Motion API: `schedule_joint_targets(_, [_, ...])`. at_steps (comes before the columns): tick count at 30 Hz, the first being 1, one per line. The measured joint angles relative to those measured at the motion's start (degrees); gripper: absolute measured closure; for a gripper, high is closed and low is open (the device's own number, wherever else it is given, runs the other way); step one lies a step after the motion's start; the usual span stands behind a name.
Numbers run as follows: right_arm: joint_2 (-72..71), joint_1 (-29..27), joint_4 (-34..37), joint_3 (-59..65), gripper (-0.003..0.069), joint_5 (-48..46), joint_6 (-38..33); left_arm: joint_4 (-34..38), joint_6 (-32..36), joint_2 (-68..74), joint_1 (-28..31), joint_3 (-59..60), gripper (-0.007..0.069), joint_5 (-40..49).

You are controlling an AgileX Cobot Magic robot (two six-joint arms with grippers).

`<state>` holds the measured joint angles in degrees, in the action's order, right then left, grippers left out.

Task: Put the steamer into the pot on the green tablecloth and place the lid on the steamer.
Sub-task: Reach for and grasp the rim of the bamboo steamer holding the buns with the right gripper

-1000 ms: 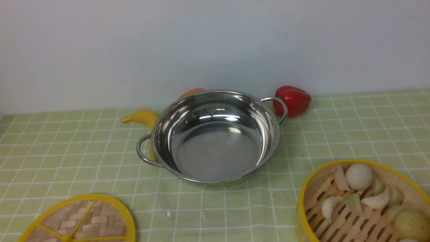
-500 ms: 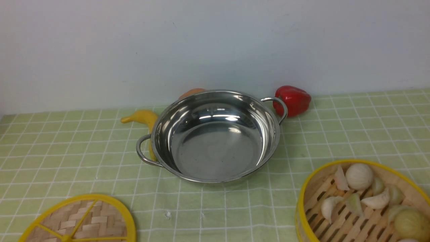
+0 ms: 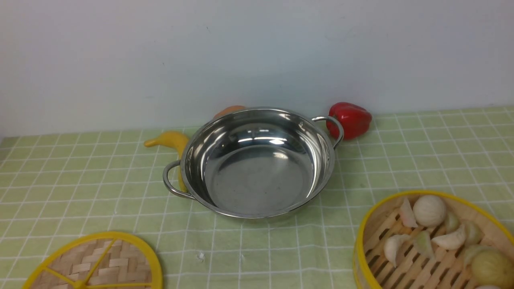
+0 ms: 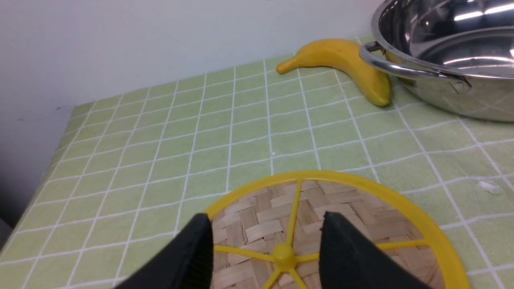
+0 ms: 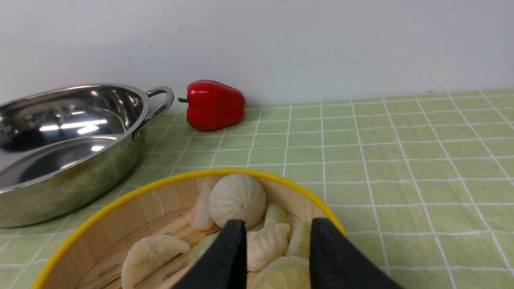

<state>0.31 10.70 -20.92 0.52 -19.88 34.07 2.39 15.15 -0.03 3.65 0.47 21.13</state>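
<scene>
**Steamer and lid lie apart from the pot**

Front view: A wide, shiny steel pot point(image 3: 257, 180) with two loop handles stands mid-cloth, its bare mirror-like bottom showing. Under it lies the pale green tablecloth point(image 3: 80, 180), slightly wrinkled and gridded with thin white lines. A smooth yellow banana point(image 3: 170, 139) curves behind the left handle, partly hidden by the pot. A glossy red pepper point(image 3: 350, 119) sits just beside the right handle. An orange thing point(image 3: 229, 110) shows only as a sliver over the far rim. The flat herringbone-woven lid point(image 3: 108, 261), with a yellow rim and spokes, lies near left, cut off by the frame. The bamboo steamer point(image 3: 383, 214), with a slatted floor, a round bun point(image 3: 429, 210) and pale dumplings point(image 3: 451, 240), lies near right, also cut off.

Left wrist view: The left gripper point(image 4: 266, 218) hangs over the lid, its black fingers apart, one on each side of the centre knob.

Right wrist view: The right gripper point(image 5: 278, 222) hangs over the steamer, fingers apart, with a dumpling seen through the gap. The tips do not touch the food.
</scene>
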Motion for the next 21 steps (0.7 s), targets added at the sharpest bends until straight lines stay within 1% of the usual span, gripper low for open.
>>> schedule_joint_targets(3, [0.0,0.0,0.0,0.0,0.0417,1.7,0.1,0.0,0.0,0.0,0.0,0.0,0.0281,0.0])
schedule_joint_targets(6, [0.0,0.0,0.0,-0.1,0.0417,7.5,0.8,0.0,0.0,0.0,0.0,0.0,0.0281,0.0])
schedule_joint_targets(7, [0.0,0.0,0.0,-0.1,0.0417,7.9,0.9,0.0,0.0,0.0,0.0,0.0,0.0281,0.0])
schedule_joint_targets(9, [0.0,0.0,0.1,-3.5,0.0417,11.8,1.3,0.0,0.0,0.0,0.0,0.0,0.0281,0.0])
schedule_joint_targets(10, [0.0,0.0,0.1,-3.9,0.0417,12.0,1.3,0.0,0.0,0.0,0.0,0.0,0.0281,0.0])
schedule_joint_targets(11, [-0.1,0.0,0.5,-7.4,0.0417,12.7,1.4,0.0,0.0,0.0,0.0,0.0,0.0281,0.0])
schedule_joint_targets(13, [-0.1,0.0,1.5,-11.1,0.0417,12.3,1.5,0.0,0.0,0.0,0.0,0.0,0.0281,0.0])
schedule_joint_targets(16, [-0.2,0.0,4.3,-17.9,0.0417,7.9,1.5,0.0,0.0,0.0,0.0,0.0,0.0281,0.0])
schedule_joint_targets(19, [-0.2,0.0,7.7,-21.8,0.0417,4.4,2.0,0.0,0.0,0.0,0.0,0.0,0.0281,0.0])
schedule_joint_targets(21, [-0.2,0.0,10.1,-22.9,0.0417,4.3,2.5,0.0,0.0,0.0,0.0,0.0,0.0281,0.0])
